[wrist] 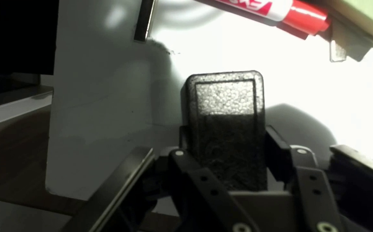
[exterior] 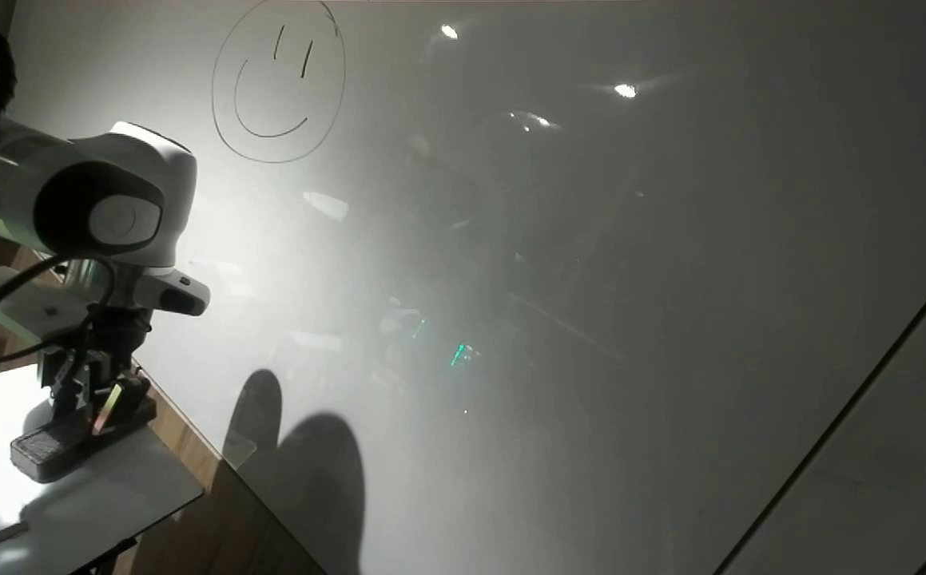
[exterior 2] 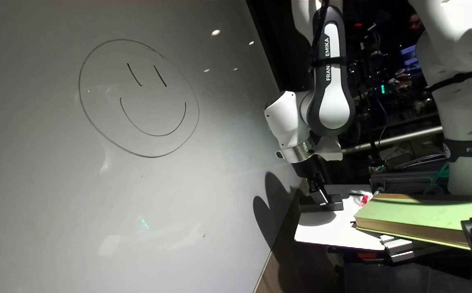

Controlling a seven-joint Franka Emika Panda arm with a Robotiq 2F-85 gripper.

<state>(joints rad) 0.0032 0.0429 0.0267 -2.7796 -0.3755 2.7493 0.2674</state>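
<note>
In the wrist view a black block-shaped eraser with a textured top lies between the fingers of my gripper. One finger pad presses its right side and the opposite finger meets its left side, so the jaws are shut on it. Both exterior views show the gripper pointing down at the eraser, which sits at or just above a small white board; whether it touches is unclear. A red-capped marker lies beyond the eraser. The eraser's near end is partly hidden by the gripper.
A large whiteboard wall stands beside the arm, bearing a drawn smiley face. A green book lies at the white board's edge. A dark strip rests on the white board. Another white arm stands behind.
</note>
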